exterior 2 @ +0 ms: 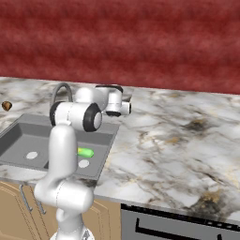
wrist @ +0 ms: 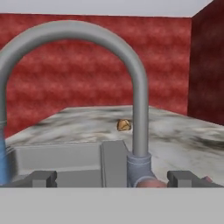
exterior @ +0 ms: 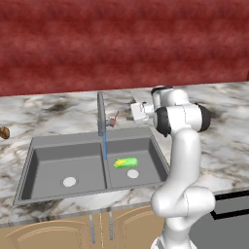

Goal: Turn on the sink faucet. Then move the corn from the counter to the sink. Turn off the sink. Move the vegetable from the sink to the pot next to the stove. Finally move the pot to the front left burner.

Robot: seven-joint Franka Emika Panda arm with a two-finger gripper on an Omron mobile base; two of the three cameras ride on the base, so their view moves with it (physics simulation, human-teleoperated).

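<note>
Corn point(exterior: 125, 162) in sink point(exterior: 48, 168), water running. Gripper point(wrist: 117, 178) fingers spread, still short of faucet point(exterior: 101, 116); nudge lever point(exterior: 115, 118) off squarely.

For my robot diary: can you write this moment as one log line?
water: running from sink faucet | corn: in right sink basin | tool: open, short of faucet lever | next: probably turn off

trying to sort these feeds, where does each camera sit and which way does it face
Left base view: behind-left, looking down at the grey metal double sink; white arm rises lower right.
Right base view: behind-right, same sink; arm lower left.
Hand view: on the hand, facing the tall grey curved faucet; open claw fingertips at bottom.
Both base views share the small yellow-green corn cob.
</note>
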